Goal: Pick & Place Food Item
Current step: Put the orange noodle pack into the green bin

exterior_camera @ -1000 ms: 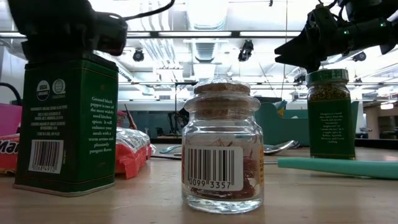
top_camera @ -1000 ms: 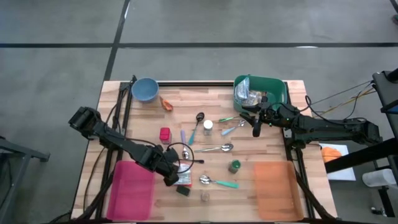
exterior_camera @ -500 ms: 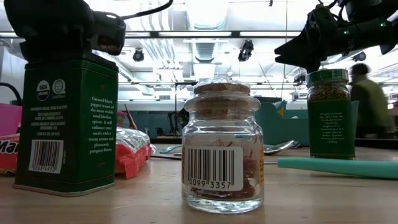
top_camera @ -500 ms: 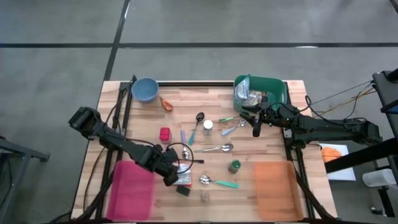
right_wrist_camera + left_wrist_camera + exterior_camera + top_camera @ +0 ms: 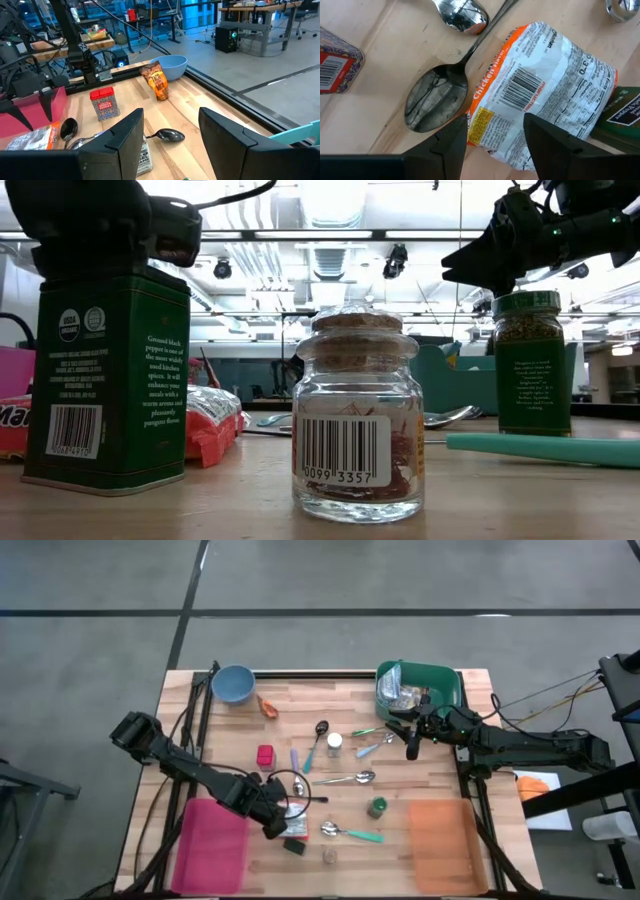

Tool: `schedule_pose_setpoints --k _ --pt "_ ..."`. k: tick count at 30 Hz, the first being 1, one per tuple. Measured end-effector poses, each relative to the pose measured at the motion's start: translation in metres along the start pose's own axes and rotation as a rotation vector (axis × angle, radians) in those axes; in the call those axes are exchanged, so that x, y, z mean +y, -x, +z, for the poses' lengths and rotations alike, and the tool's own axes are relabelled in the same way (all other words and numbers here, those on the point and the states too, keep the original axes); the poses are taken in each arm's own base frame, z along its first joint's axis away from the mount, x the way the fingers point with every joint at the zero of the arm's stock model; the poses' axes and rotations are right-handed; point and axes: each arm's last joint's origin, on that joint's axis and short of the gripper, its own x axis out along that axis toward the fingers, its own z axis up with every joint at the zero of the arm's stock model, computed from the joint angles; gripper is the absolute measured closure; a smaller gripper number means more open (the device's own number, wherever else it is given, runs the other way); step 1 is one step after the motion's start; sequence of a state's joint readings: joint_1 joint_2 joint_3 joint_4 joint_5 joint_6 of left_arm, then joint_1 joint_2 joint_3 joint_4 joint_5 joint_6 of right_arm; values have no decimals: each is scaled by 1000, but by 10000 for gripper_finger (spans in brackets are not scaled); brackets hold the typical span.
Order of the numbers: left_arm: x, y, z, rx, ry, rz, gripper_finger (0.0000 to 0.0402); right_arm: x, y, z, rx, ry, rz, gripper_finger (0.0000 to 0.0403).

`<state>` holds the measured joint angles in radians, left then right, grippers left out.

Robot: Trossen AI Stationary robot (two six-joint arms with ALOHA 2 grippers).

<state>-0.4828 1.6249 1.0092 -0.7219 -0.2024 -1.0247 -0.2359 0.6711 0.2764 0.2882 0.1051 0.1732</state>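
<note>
Lying flat on the bench, noodle packet mostly hidden from above beneath left gripper; seen clearly only from left wrist, long axis running diagonally from ladle toward green tin, barcode side up. Left fingers parted over packet's near end, clamping nothing. Right gripper hovering beside green bin, fingers apart and empty.
</note>
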Motion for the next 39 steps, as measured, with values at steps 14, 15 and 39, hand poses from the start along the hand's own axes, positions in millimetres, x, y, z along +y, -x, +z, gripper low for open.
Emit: schedule_pose_setpoints --k 14,15,39 --pt "-3 1 -2 -12 -12 -13 11 0 0 0 0 0 0 216" --pt "-3 1 -2 -9 -9 -15 7 0 0 0 0 0 0 216" --pt "2 1 -5 60 292 20 112 0 0 0 0 0 0 216"
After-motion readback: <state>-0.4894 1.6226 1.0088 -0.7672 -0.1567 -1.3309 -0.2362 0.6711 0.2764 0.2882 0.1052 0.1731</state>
